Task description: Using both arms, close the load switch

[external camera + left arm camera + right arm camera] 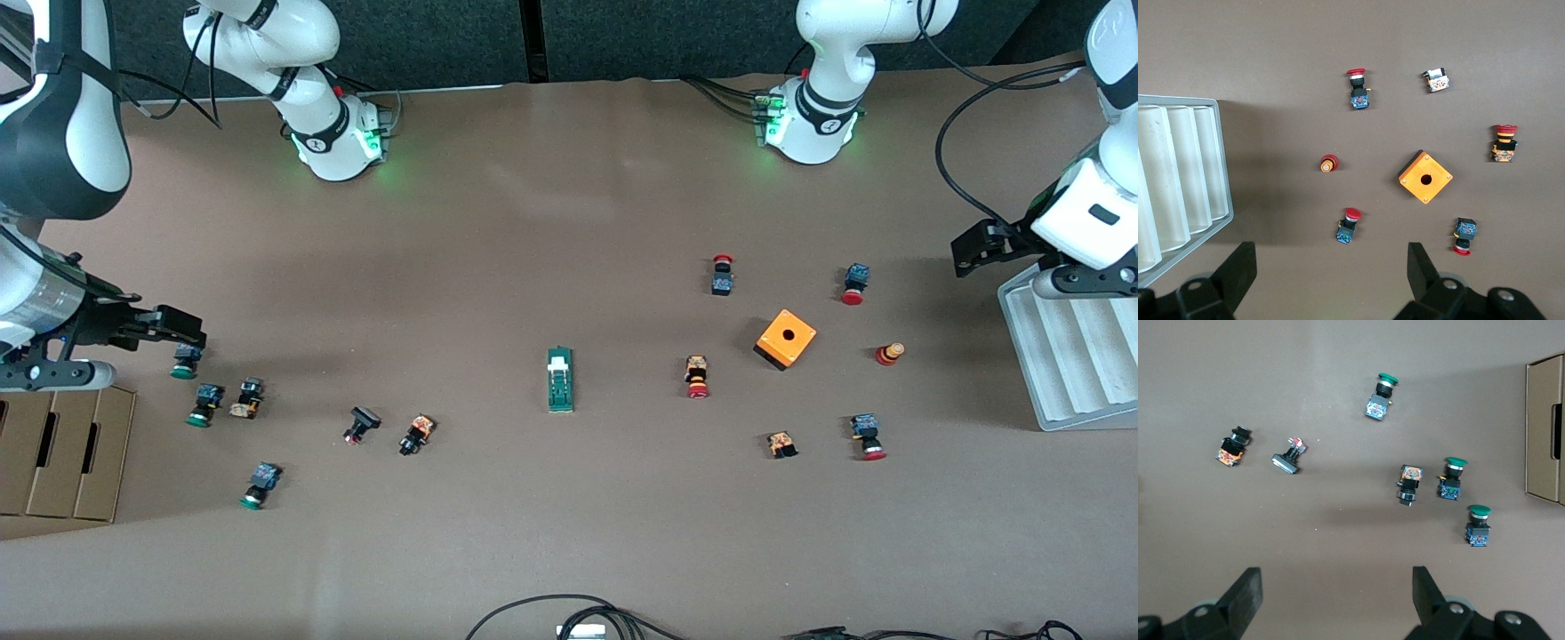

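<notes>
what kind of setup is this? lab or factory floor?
Most likely a robotics lab bench, not a production line: two table-mounted arms, a brown paper-covered table with loose push buttons scattered about, a lone load switch mid-table, and cables trailing off the edge.

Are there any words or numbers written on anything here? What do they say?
None can be read.
Arm bases: a small round logo mark, no letters legible.
Load switch, orange box, push buttons, tray, cardboard box: no print visible.
</notes>
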You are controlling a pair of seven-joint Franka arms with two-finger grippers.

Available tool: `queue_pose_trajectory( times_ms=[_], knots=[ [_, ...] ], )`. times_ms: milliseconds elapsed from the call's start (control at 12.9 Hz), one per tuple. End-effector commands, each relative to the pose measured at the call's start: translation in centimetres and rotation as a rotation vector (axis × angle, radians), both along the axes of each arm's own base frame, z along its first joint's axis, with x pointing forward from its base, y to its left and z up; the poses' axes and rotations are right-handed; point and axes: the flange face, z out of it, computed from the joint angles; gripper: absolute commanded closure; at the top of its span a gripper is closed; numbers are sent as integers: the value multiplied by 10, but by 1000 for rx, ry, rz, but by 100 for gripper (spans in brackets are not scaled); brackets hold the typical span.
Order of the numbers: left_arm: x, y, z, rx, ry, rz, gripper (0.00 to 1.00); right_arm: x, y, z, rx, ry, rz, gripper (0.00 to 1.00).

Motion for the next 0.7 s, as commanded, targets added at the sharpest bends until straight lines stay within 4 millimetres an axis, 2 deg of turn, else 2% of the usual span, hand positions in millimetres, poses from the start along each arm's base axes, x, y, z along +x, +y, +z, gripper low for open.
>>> queue_pose_trajectory(
  times_ms=[0, 232, 464, 618],
  knots=[
    [2, 1, 5, -1, 4, 3, 0, 3, -5, 10, 18, -20, -13, 0],
    [2, 1, 5, -1, 4, 2, 0, 3, -5, 12, 18, -23, -3, 0],
    [2, 1, 5, -2, 2, -6, 0, 1, -21, 14, 44, -32, 86, 0],
    [2, 1, 5, -1, 3, -2, 0, 1, -19, 15, 63, -34, 105, 0]
  ],
)
